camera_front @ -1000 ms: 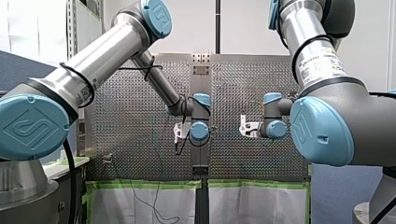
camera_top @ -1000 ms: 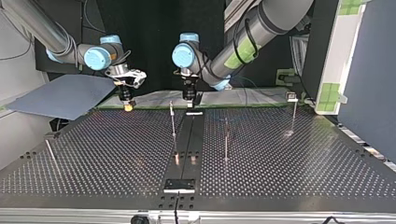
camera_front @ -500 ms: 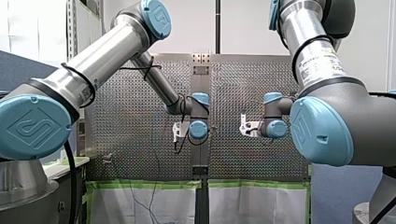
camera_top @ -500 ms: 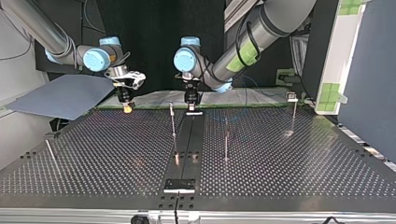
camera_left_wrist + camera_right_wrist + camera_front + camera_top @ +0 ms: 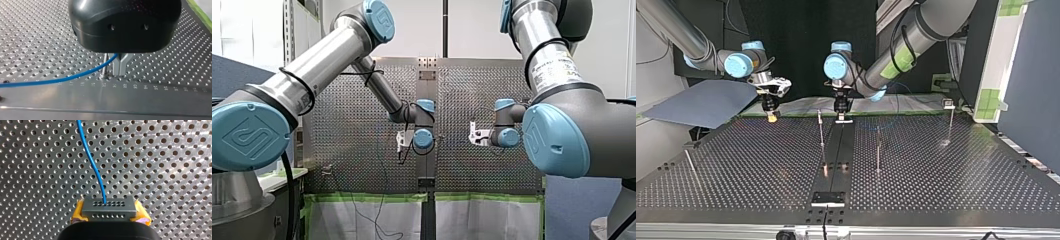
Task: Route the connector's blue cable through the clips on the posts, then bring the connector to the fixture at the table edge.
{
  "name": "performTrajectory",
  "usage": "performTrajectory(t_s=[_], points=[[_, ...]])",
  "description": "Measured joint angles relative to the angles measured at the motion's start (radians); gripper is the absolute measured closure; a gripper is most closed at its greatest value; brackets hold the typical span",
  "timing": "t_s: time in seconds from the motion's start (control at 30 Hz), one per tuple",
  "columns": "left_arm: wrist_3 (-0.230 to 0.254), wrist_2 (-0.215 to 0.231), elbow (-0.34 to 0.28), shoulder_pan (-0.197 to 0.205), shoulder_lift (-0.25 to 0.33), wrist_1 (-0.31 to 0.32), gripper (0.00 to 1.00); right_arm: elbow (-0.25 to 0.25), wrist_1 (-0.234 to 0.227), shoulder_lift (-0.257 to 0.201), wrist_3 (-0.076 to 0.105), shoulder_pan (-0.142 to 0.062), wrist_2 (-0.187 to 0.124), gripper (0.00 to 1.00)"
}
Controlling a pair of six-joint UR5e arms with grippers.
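Over at the far end of the perforated table (image 5: pixel 946 170) in the top view, both arms hang low over the holes. My right gripper (image 5: pixel 110 217) is clamped on the connector (image 5: pixel 108 206), with the yellow pads (image 5: pixel 78 211) pinching it from both sides. The blue cable (image 5: pixel 93 167) comes out of its face and runs off ahead across the table. My left gripper (image 5: pixel 120 72) has its metal fingers (image 5: pixel 117 65) squeezed together on that same cable, just beside a thin post (image 5: pixel 105 65) whose top is hidden behind the gripper body. From there the cable sags off to one side. The fixture (image 5: pixel 827 198) sits at the near edge in the top view, well apart from the connector.
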Motion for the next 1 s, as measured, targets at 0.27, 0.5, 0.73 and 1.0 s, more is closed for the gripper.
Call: performTrajectory(t_s=[0.27, 0.5, 0.73, 1.0], points=[[-0.010, 0.021, 0.012, 0.012, -0.002, -0.006, 1.00, -0.010, 0.002, 0.002, 0.001, 0.000, -0.001, 1.00], [-0.016, 0.041, 0.019, 0.015, -0.002, -0.014, 1.00, -0.020, 0.007, 0.008, 0.000, 0.000, -0.001, 1.00], [-0.018, 0.058, 0.029, 0.004, -0.002, -0.030, 1.00, -0.031, 0.014, 0.012, -0.002, 0.009, -0.001, 1.00], [-0.025, 0.074, 0.032, 0.009, -0.003, -0.033, 1.00, -0.040, 0.019, 0.013, 0.002, 0.014, -0.001, 1.00]])
